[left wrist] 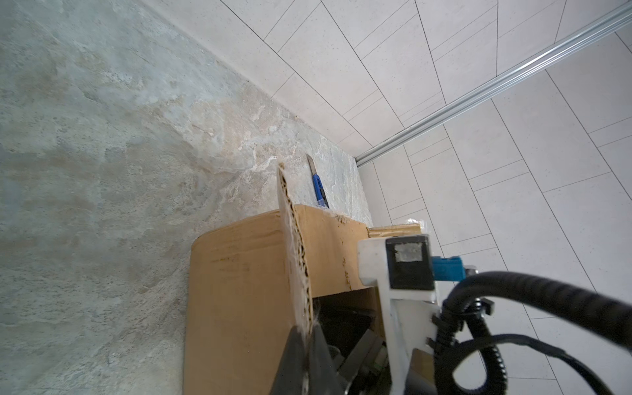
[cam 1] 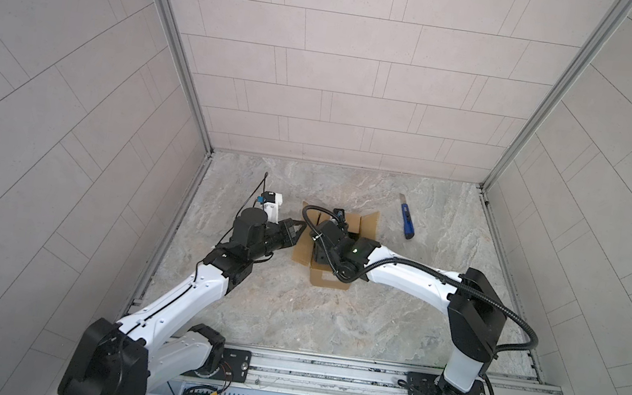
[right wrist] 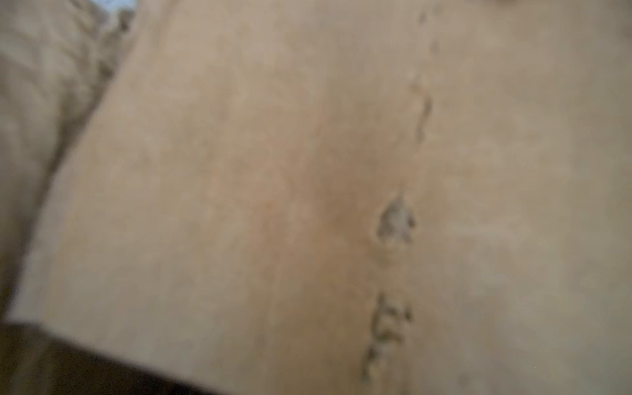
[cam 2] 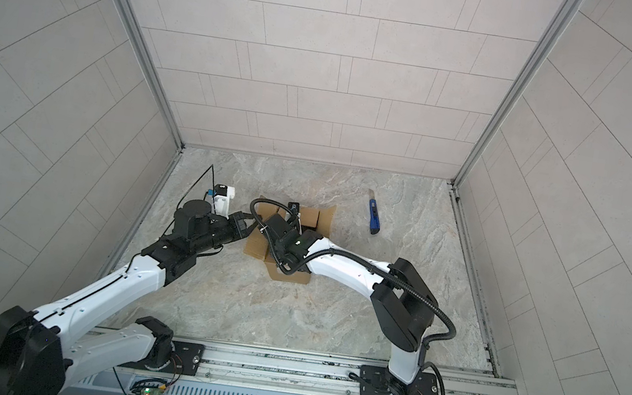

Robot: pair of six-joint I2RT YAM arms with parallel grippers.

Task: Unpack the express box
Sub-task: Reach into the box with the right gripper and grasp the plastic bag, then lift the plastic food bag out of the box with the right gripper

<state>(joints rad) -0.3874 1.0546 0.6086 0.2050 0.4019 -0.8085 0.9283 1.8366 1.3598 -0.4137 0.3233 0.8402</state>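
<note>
Cardboard: light, stiff walls, bendy flaps, I judge. Express box (cam 1: 368,223) open, mid-tabletop (cam 1: 328,334). My left tool (left wrist: 309,333) clenched on flap edge. Right tool (cam 1: 332,232) sunk inside box; cannot tell its grip. Best hold: flap root.

Lab test cell, tiled walls (cam 1: 345,64), aluminium rail (cam 1: 323,369)
</note>
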